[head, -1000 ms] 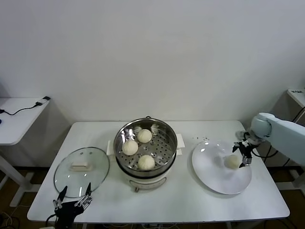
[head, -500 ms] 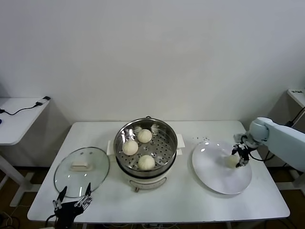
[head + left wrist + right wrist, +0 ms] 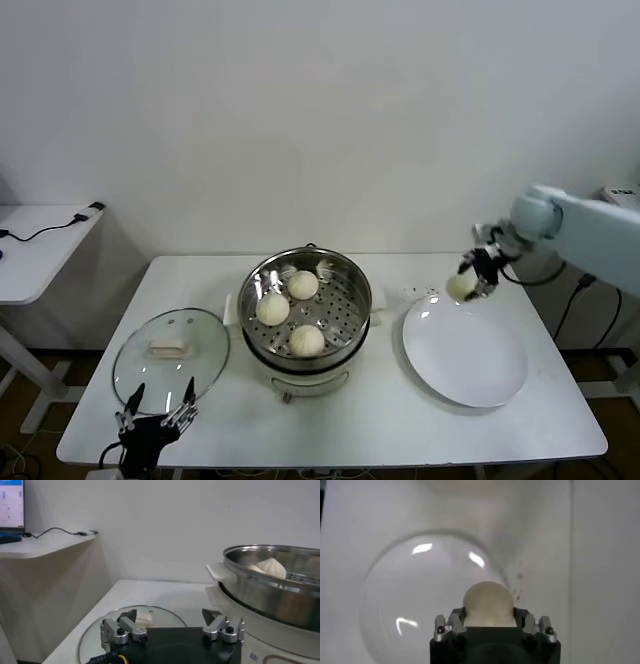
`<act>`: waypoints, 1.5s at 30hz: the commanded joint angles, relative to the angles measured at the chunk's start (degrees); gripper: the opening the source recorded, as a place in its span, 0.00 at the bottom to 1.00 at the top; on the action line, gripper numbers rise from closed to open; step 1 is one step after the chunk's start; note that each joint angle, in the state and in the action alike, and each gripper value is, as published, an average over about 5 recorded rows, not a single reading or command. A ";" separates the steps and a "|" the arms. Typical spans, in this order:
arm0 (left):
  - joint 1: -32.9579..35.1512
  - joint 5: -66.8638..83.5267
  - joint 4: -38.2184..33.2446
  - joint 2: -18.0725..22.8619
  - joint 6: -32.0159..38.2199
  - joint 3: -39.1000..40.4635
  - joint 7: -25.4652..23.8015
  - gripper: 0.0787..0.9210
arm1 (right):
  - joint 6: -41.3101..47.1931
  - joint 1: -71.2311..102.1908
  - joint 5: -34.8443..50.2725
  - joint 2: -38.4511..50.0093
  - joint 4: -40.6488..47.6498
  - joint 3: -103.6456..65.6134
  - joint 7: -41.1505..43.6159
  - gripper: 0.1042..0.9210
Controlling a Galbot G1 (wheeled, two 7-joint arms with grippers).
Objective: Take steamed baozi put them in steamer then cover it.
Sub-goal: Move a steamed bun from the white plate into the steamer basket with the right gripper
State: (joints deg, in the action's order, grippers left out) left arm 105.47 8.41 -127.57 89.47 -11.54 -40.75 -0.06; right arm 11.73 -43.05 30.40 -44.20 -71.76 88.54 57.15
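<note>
I saw one white rectangular table (image 3: 400, 420) with a smooth matte top, carrying everything else. On it stood one steamer (image 3: 306, 310), a round shiny steel pot with a perforated tray inside, seated on a white base with a side handle; in the left wrist view its polished wall (image 3: 270, 587) curved close by. A small label on the base was too blurred for me to read. To its right lay one flat, round, glossy white plate (image 3: 470, 365), bare of buns. On the table's left lay one cover (image 3: 172, 360), a round clear glass lid with a metal rim and a cream rectangular handle, flat on the tabletop and apart from the steamer.

I counted four steamed baozi, all round and pale cream. Three sat on the perforated tray (image 3: 288, 310). The fourth baozi (image 3: 461, 286) hung in the air above the plate's far left edge, pinched between the fingers of the right gripper (image 3: 478, 272); from the right wrist the bun (image 3: 488, 602) filled the space between the jaws.

The left gripper (image 3: 157, 417) hovered at the table's near edge just in front of the cover, its jaws spread wide and holding nothing.
</note>
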 commanded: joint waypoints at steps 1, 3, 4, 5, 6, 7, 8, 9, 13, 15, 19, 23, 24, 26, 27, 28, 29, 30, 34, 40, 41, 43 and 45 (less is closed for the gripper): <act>-0.01 -0.39 -0.01 0.12 0.11 0.11 0.01 0.88 | 9.12 -25.47 26.00 -10.16 -17.49 9.58 -3.37 0.66; -0.19 -0.32 0.00 -0.03 -0.04 0.06 0.01 0.88 | 10.98 -23.85 27.51 -12.86 -18.99 7.25 -5.35 0.66; -0.30 -0.30 0.00 -0.09 -0.13 0.09 0.00 0.88 | 11.90 -22.52 27.77 -14.23 -19.46 6.29 -6.37 0.66; -0.41 -0.28 0.01 -0.14 -0.23 0.14 -0.01 0.88 | 12.71 -20.92 27.85 -15.52 -19.78 5.54 -7.35 0.66; -0.51 -0.28 0.01 -0.16 -0.30 0.20 -0.03 0.88 | 13.35 -19.15 27.72 -16.77 -19.93 5.07 -8.33 0.66; -0.62 -0.28 0.01 -0.17 -0.39 0.28 -0.05 0.88 | 13.85 -17.52 27.44 -17.76 -19.93 4.87 -9.14 0.66; -0.73 -0.26 0.01 -0.16 -0.48 0.36 -0.06 0.88 | 14.33 -15.57 26.95 -18.89 -19.80 4.74 -10.00 0.66; -0.81 -0.25 0.01 -0.13 -0.54 0.41 -0.07 0.88 | 14.63 -13.95 26.38 -19.77 -19.58 4.81 -10.66 0.66; -0.85 -0.09 0.01 -0.08 -0.62 0.41 -0.10 0.88 | 15.93 -6.91 22.12 -21.96 -17.63 5.29 -12.76 0.66; -0.81 -0.01 0.01 -0.11 -0.64 0.34 -0.10 0.88 | 16.46 -3.92 19.73 -22.34 -16.33 5.60 -13.58 0.66; -0.78 0.10 0.01 -0.15 -0.62 0.04 -0.12 0.88 | 17.01 -0.43 16.47 -22.13 -14.16 6.09 -14.66 0.66; -0.55 0.62 0.01 -0.22 -0.50 -0.46 -0.11 0.88 | 17.41 1.89 14.08 -21.95 -11.73 5.85 -15.56 0.66; -0.48 0.77 0.01 -0.25 -0.46 -0.58 -0.10 0.88 | 17.48 2.43 13.78 -22.00 -11.04 5.59 -15.72 0.66; -0.36 1.04 0.00 -0.28 -0.39 -0.78 -0.08 0.88 | 17.53 3.23 13.40 -22.21 -9.89 5.10 -15.85 0.66; -0.34 1.14 0.00 -0.28 -0.37 -0.86 -0.07 0.88 | 17.51 3.51 13.20 -22.38 -9.44 4.97 -15.86 0.66; -0.32 1.22 -0.01 -0.27 -0.34 -0.92 -0.06 0.88 | 17.50 3.77 12.98 -22.57 -8.97 4.87 -15.88 0.66; -0.31 1.28 -0.01 -0.27 -0.31 -0.97 -0.05 0.88 | 17.49 4.00 12.76 -22.75 -8.60 4.83 -15.90 0.66; -0.30 1.33 -0.01 -0.27 -0.28 -1.01 -0.05 0.88 | 17.47 4.27 12.51 -22.94 -8.17 4.74 -15.97 0.66; -0.21 1.65 -0.02 -0.29 -0.16 -1.16 -0.03 0.88 | 17.50 5.48 11.33 -23.59 -6.43 3.78 -16.29 0.67; -0.17 2.07 -0.02 -0.24 0.05 -1.29 0.08 0.88 | 16.52 5.34 10.62 -24.10 -5.39 3.76 -15.44 0.70; -0.19 2.12 -0.02 -0.23 0.08 -1.33 0.11 0.88 | 15.90 5.12 10.82 -24.03 -5.39 3.80 -15.08 0.71; -0.20 2.21 -0.03 -0.23 0.10 -1.38 0.13 0.88 | 14.53 4.61 11.71 -23.85 -5.46 3.81 -14.56 0.75; -0.16 2.29 -0.03 -0.25 0.18 -1.42 0.14 0.88 | 12.81 3.98 12.77 -23.56 -5.29 3.42 -13.93 0.80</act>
State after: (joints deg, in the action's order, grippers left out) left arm 105.35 10.76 -127.60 89.17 -11.30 -42.22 0.07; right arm 27.22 -39.64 42.66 -67.20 -78.54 92.51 42.34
